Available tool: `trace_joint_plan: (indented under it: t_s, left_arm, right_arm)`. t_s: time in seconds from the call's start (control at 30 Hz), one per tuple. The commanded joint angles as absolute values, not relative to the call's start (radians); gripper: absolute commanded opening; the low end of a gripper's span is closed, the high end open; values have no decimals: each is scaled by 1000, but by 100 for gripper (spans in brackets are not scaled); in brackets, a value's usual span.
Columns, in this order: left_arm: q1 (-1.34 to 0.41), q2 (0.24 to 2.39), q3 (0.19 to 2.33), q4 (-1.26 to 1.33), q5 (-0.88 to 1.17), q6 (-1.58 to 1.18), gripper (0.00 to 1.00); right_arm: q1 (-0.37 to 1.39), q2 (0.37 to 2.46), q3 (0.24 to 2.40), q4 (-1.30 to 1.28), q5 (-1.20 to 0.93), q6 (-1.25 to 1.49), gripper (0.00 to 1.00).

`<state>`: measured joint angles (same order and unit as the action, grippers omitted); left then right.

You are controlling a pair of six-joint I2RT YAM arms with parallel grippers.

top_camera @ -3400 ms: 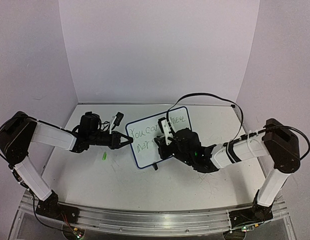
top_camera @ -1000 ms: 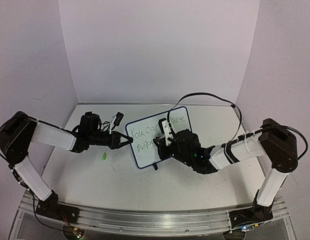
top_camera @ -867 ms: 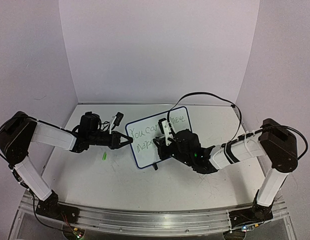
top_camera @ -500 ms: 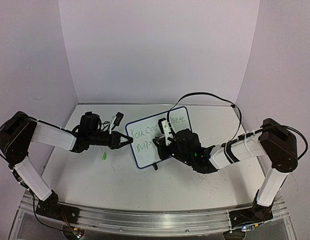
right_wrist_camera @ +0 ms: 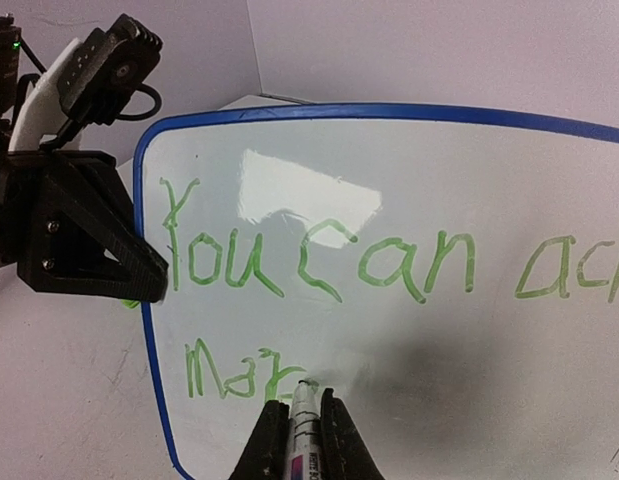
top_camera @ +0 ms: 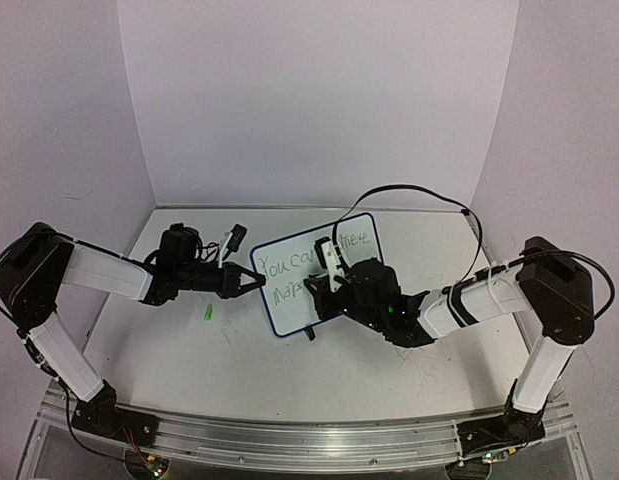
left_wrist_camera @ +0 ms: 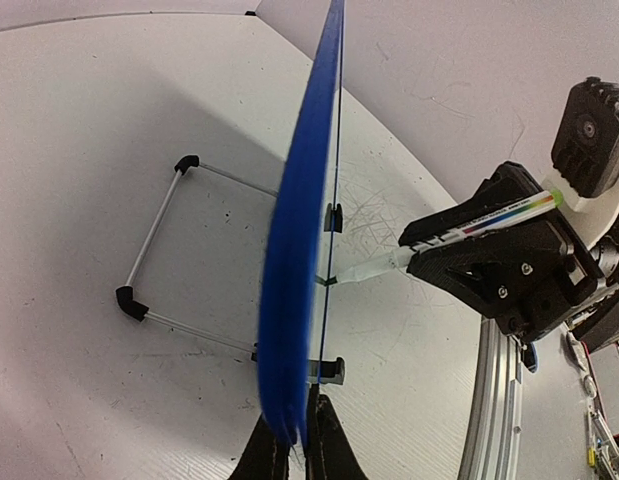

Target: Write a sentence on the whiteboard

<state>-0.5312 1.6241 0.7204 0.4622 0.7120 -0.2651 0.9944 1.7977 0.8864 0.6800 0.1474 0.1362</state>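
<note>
The whiteboard (top_camera: pixel 292 314) stands tilted at mid-table; it shows edge-on in the left wrist view (left_wrist_camera: pixel 304 240) and face-on in the right wrist view (right_wrist_camera: pixel 459 190). The green sentence (top_camera: pixel 285 267) reads "You can ach…" (right_wrist_camera: pixel 319 258) with "Ma…" (right_wrist_camera: pixel 234 368) begun below. My left gripper (top_camera: pixel 257 284) is shut on the board's left edge (left_wrist_camera: pixel 294 452). My right gripper (top_camera: pixel 324 293) is shut on a white marker (right_wrist_camera: pixel 304 425), also seen in the left wrist view (left_wrist_camera: pixel 489 218). The marker tip touches the board at the end of "Ma…".
A green marker cap (top_camera: pixel 207 313) lies on the table left of the board. The board's wire stand with black feet (left_wrist_camera: pixel 154 250) sits behind it. A metal rail (left_wrist_camera: pixel 494 400) runs along the table's near edge. Purple walls enclose the back and sides.
The second line has grown by a stroke or two. My right gripper with the marker has shifted slightly along that line. My left gripper has not moved.
</note>
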Motion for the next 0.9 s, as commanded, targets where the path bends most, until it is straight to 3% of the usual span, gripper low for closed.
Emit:
trace_joint_plan:
  t_s: [0.0, 0.87]
  left_arm:
    - [-530, 1637, 742, 387, 640, -199, 0]
    - [-531, 1636, 741, 386, 639, -198, 0]
  right_arm:
    - [1000, 1825, 902, 653, 153, 139, 0]
    - [1002, 1837, 906, 588, 203, 150, 0]
